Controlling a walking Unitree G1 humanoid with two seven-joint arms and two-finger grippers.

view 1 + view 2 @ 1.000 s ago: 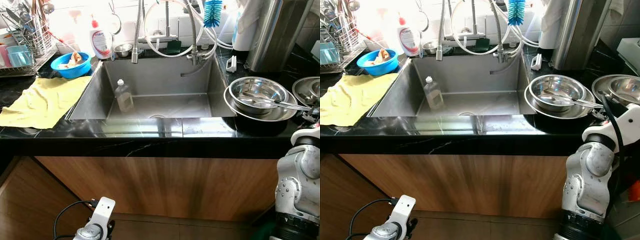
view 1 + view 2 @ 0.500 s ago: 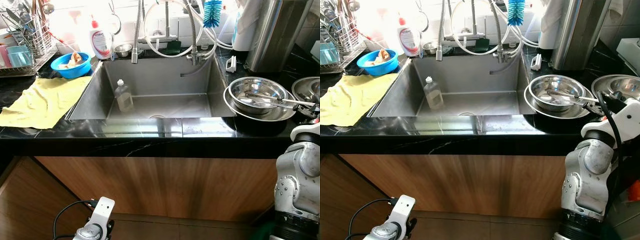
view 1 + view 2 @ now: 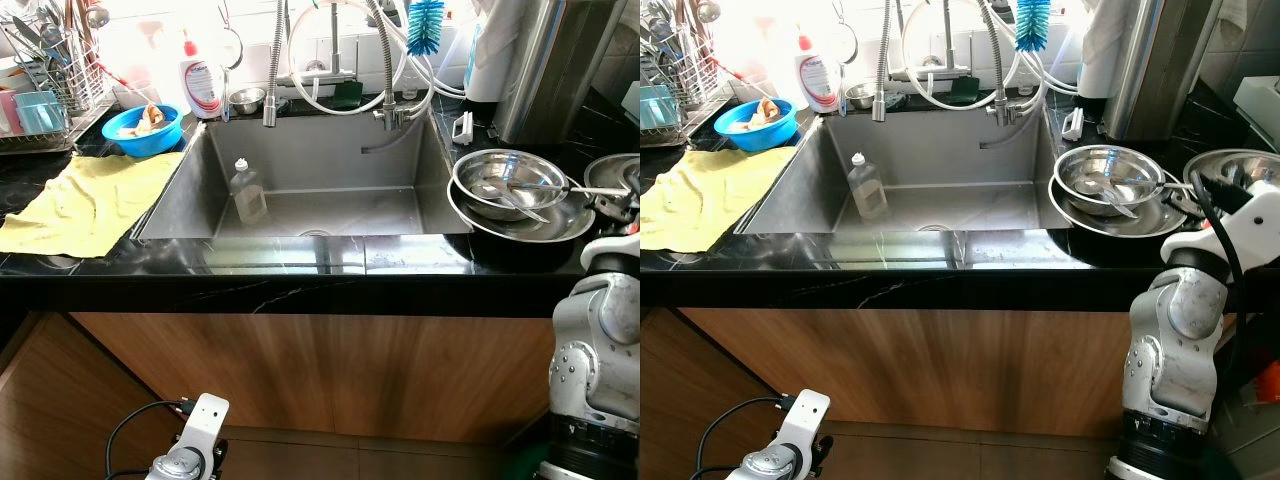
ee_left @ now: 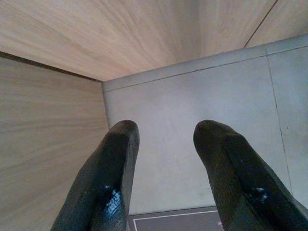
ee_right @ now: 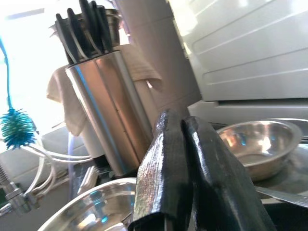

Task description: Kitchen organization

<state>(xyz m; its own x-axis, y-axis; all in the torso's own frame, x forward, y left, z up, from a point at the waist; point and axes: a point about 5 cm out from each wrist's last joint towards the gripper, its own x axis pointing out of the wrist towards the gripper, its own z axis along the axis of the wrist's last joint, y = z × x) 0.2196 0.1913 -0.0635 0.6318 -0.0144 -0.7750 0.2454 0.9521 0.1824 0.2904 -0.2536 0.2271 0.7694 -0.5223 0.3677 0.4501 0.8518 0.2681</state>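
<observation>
The long metal spoon (image 3: 590, 189) has swung since a second ago: it used to lie slanting across the bowl and out over the big plate's rim, and now it points sideways toward the right gripper (image 3: 622, 197). The small steel bowl (image 3: 508, 181) has also slid a bit toward the back of the big plate (image 3: 520, 224) under it. A second spoon (image 3: 505, 197) lies inside the bowl.

The right gripper is at the right edge of the black counter (image 3: 300, 268), just beside the bowl. In the right wrist view its two black fingers (image 5: 159, 183) are pressed together, and I cannot tell if they are pinching the spoon. Another steel bowl (image 5: 257, 144) sits behind them, near a tall shiny knife holder (image 5: 108, 115).

The left gripper (image 4: 166, 159) hangs low by the wooden cupboard, its fingers spread with nothing between them.

A clear bottle (image 3: 246, 190) stands in the sink (image 3: 190, 190). A yellow cloth (image 3: 90, 200) and a blue bowl (image 3: 142, 130) are on the left.
</observation>
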